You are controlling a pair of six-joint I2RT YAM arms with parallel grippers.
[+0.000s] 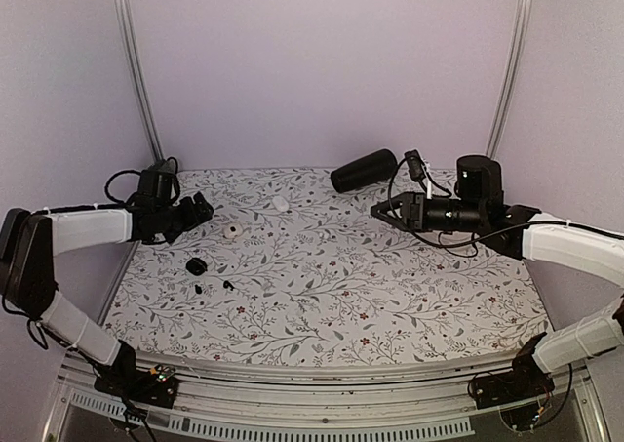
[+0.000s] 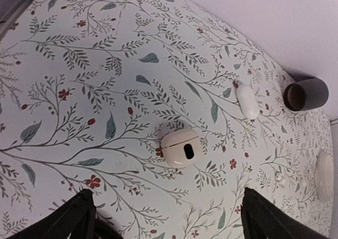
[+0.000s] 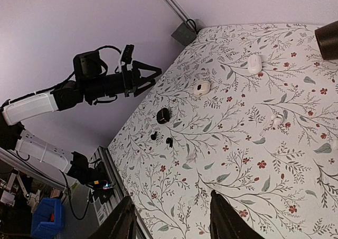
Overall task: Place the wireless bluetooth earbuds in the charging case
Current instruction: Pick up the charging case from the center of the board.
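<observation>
Two tiny black earbuds [image 1: 199,289] [image 1: 227,284] lie on the floral table near its left side, also visible in the right wrist view as earbuds [image 3: 153,136] [image 3: 169,142]. Just behind them sits a small round black charging case [image 1: 196,265] [image 3: 163,115]. My left gripper [image 1: 204,208] [image 2: 177,223] hovers open behind the case, to the left of a white case, with nothing between its fingers. My right gripper [image 1: 375,211] [image 3: 171,223] is raised on the far right, pointing left. Its jaws stand apart and empty, far from the earbuds.
A closed white earbud case [image 1: 233,230] [image 2: 181,148] lies ahead of the left gripper, and a white oval object [image 1: 281,204] [image 2: 247,102] lies farther back. A black cylinder [image 1: 364,171] [image 2: 305,94] lies at the back. A small white bud [image 3: 275,118] rests mid-table.
</observation>
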